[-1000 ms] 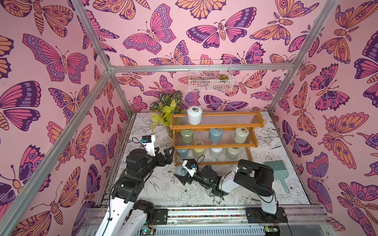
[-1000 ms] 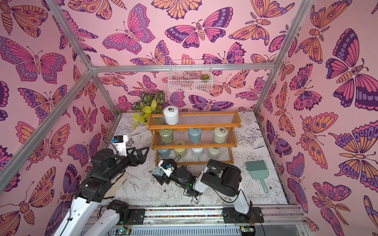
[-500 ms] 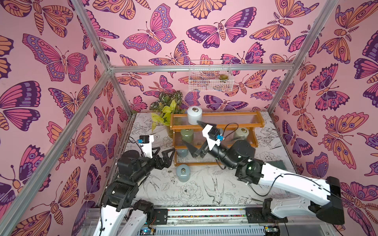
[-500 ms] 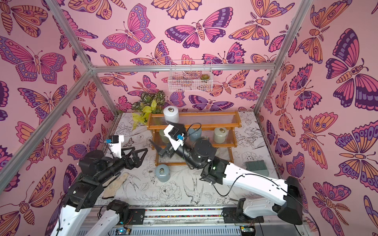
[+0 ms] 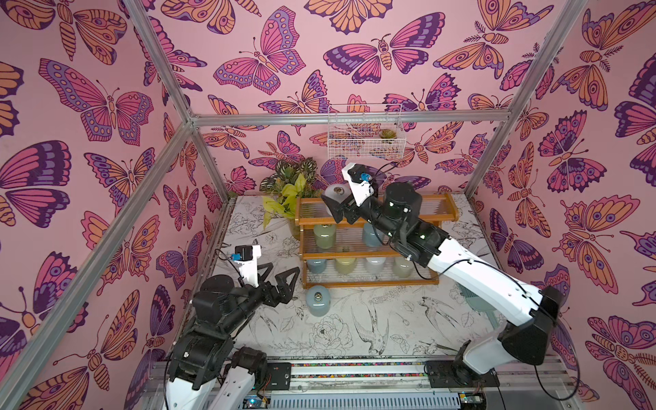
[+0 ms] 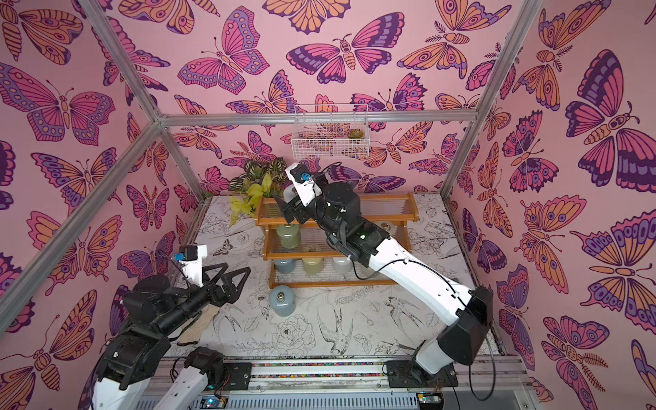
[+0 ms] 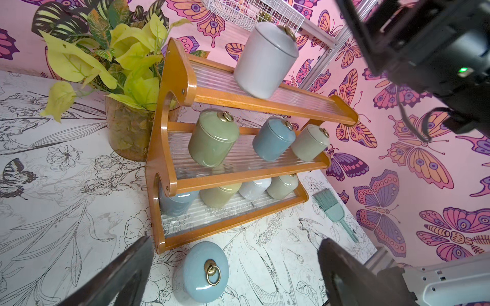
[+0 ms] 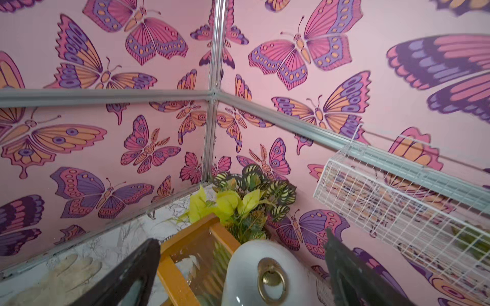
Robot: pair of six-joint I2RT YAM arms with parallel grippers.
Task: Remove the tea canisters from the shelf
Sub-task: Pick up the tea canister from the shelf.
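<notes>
No writing, label, brand, number or sign is legible on anything here.

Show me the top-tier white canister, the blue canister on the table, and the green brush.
top-tier white canister (image 7: 265, 63), left wrist view, side wall
blue canister on the table (image 7: 196, 265), left wrist view, lid
green brush (image 7: 333, 211), left wrist view, head

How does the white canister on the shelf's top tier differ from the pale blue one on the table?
The white canister stands on the shelf's top tier, at the plant end; the pale blue canister stands on the table, just in front of the shelf. The open right pincer frames the white canister without gripping; the open left pincer hangs beside the pale blue canister, apart. Both are upright, glossy, with a gold ring on top.
</notes>
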